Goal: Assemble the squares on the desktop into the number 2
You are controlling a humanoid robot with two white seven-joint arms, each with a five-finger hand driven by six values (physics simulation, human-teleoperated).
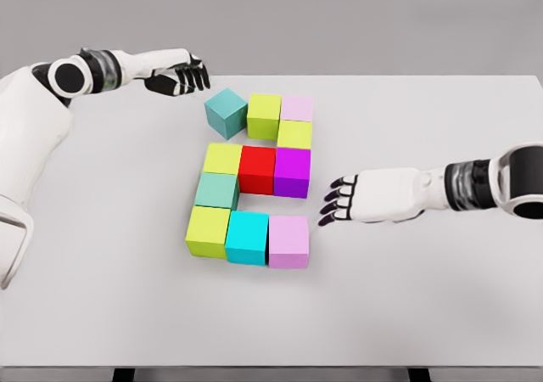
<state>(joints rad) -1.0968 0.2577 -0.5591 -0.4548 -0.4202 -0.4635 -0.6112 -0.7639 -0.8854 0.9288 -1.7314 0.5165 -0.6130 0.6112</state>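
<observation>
Coloured cubes grouped at centre frame on the white tabletop, forming a nearly finished 2. Top row: teal cube turned askew at upper left, touching the lime cube, then pale pink cube; lime-yellow cube below the pink; middle row yellow, red, magenta; sea-green cube beneath the yellow; bottom row lime, cyan, lilac. Left hand at upper left of frame, fingers loosely curled, holding nothing, near the teal cube but apart. Right hand at centre right, fingers spread, empty, just beside the magenta cube. Likely risks: squaring the teal cube with too hard a push, shoving the lime neighbour and skewing the top row; a right-hand sweep nudging the magenta or lilac cubes. Surface plain, smooth, matte white; backdrop a featureless grey wall.
</observation>
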